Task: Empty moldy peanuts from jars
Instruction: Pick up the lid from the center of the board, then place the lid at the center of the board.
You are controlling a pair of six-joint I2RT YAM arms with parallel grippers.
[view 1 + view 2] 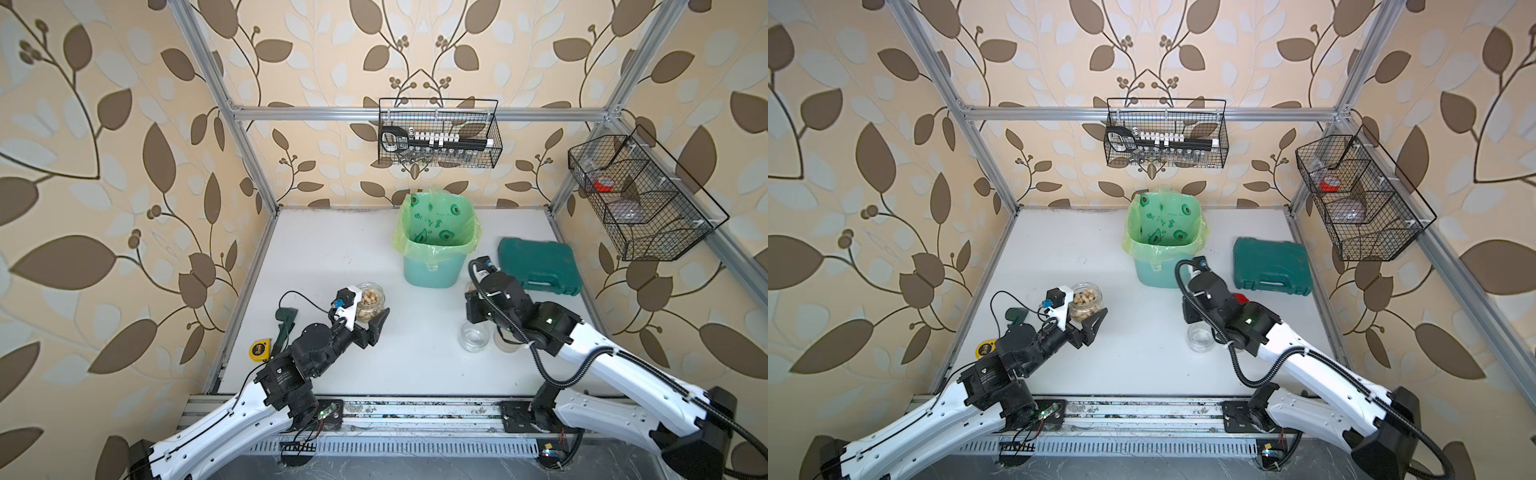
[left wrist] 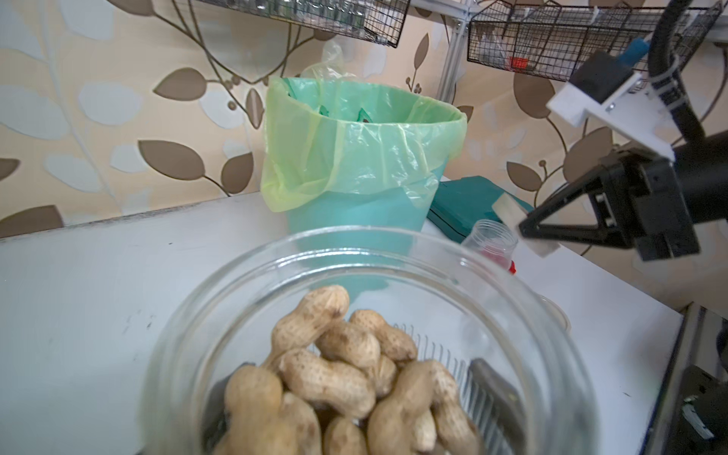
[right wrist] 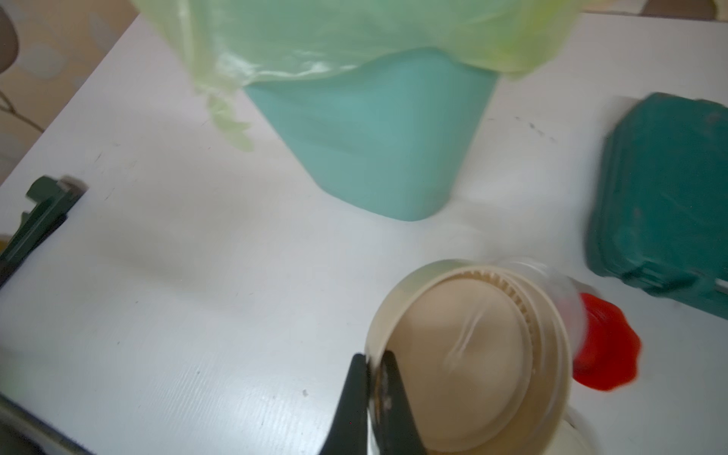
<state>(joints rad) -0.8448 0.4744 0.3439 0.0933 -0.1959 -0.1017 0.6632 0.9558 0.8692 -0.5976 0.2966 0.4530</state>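
Peanut jar (image 2: 362, 346) clasped by wide-spread left gripper (image 1: 369, 312); right gripper (image 3: 372, 360) — pressed together — pinches beige lid (image 3: 461, 354)

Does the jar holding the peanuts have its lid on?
No, the left wrist view shows the jar open-mouthed, with the peanuts exposed inside.

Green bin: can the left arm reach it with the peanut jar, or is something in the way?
Probably yes. The white table between the peanut jar and the green bin looks bare, and the bin's top is open. The right gripper, pinching a beige lid, sits off to the side.
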